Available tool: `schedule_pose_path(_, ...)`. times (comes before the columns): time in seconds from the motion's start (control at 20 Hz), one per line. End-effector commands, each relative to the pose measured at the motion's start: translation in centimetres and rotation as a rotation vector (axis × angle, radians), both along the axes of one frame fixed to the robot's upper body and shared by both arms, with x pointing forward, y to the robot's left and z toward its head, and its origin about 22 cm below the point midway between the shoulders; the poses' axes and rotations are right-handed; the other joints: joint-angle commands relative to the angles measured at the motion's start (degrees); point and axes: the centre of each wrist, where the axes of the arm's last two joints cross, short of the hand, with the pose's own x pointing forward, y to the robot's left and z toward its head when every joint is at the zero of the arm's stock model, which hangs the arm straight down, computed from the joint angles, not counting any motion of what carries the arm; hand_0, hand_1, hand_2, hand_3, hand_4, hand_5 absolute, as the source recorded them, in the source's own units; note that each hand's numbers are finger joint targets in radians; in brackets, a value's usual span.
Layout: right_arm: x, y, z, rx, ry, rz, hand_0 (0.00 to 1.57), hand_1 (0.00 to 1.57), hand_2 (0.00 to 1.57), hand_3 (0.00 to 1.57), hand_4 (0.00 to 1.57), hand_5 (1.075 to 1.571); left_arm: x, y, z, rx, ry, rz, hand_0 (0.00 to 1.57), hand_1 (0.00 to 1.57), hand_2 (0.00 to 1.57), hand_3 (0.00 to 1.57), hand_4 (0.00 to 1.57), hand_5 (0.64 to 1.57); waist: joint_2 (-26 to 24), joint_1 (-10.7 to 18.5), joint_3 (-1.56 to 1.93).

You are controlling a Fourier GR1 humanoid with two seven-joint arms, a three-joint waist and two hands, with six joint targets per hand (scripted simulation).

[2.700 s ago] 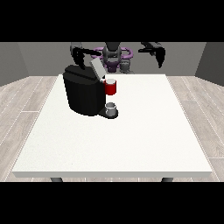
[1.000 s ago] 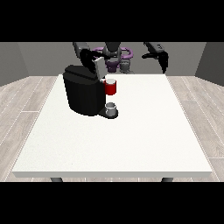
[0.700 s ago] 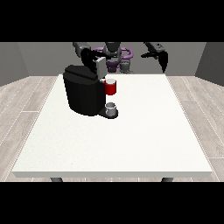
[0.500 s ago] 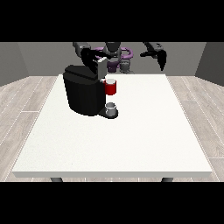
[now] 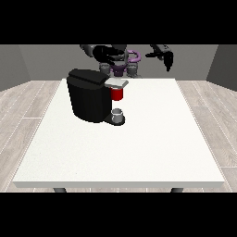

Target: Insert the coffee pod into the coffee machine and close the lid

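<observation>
one large white table [image 5: 139, 152] with a flat matte top is filling the view. one boxy black coffee machine [image 5: 89, 95] is sitting far left, a red thing at the machine [image 5: 117, 94] under its grey lid, one small grey cup [image 5: 118, 114] at its base. two black hands are hanging beyond the far edge: the hand at the view's right [image 5: 165, 56] is pointing relaxed fingers down, grasping nothing; for the hand at the view's left [image 5: 105, 54] i cannot tell. the pod is not showing plainly.

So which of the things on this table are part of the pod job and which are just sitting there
Part of the job:
- black boxy coffee machine with its grey lid
- black hand at the view's left, above the machine
- red thing at the machine

Just there:
- small grey cup at the machine's base
- black hand at the view's right, raised away from the machine
- large white table
</observation>
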Motion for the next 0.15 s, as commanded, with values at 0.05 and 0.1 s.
schedule_pose_path(0.05,-4.1,0.6,-5.1,0.105,0.111,-0.024,0.00,0.00,0.00,0.00,0.25,1.571,-2.1,-1.4,-2.4,-0.012,0.098,0.043,0.00,0.00,0.00,0.00,0.19,1.571,-6.4,-2.3,-0.16)
schedule_pose_path(0.1,-5.5,1.0,-5.8,0.123,0.075,0.019,0.00,0.00,0.00,0.00,0.16,1.571,-1.4,2.1,-2.5,-0.006,0.055,0.116,0.00,0.00,0.00,0.00,0.19,1.571,-3.5,-6.2,-0.18)
